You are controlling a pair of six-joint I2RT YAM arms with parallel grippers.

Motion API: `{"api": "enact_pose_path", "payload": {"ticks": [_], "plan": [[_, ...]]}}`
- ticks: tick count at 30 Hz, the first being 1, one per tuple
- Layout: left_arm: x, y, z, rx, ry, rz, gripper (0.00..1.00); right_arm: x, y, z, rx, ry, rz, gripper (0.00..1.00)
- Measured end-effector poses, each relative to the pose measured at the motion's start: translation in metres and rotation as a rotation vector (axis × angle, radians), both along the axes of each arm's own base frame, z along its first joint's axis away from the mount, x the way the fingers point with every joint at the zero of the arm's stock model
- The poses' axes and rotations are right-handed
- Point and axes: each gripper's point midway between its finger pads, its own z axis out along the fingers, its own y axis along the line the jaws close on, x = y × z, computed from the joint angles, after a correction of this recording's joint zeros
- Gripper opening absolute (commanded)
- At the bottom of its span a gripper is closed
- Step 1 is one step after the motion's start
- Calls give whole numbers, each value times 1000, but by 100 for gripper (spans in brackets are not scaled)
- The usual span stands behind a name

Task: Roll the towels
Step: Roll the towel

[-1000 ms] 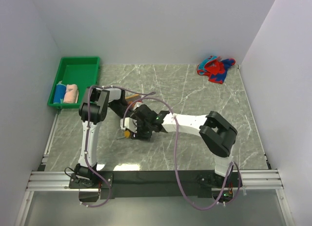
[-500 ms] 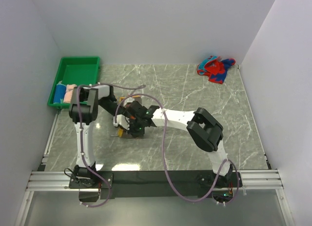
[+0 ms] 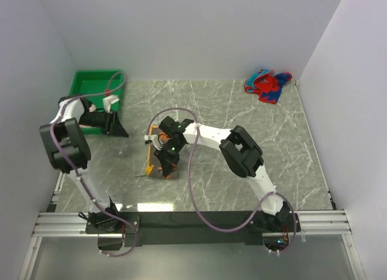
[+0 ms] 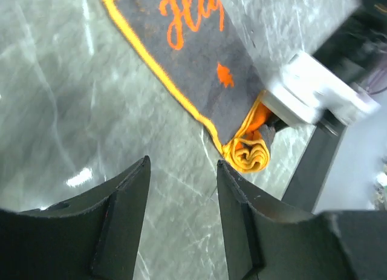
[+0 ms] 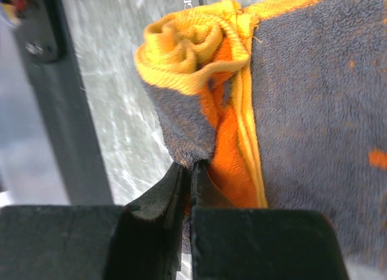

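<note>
Where towel lies flat, orange script begins "Ha".

Plain white walls enclose a grey-green marbled table with a metal rail in front.

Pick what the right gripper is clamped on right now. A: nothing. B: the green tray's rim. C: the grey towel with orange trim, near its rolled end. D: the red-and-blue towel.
C: the right wrist view shows the right gripper pinched shut on a fold of the grey towel with orange trim beside its rolled end.
</note>
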Motion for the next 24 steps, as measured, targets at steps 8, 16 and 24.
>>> {"api": "enact_pose_path", "payload": {"ticks": [8, 16, 24], "plan": [[-74, -3, 30, 126, -252, -13, 59, -5, 9, -5, 2, 233, -36, 0], [-152, -48, 0, 325, -567, -404, 64, -1, 10, -5, -2, 420, -89, 0], [-168, -104, -32, 400, -781, -745, 65, 2, 9, -5, -8, 494, -114, 0]]}}
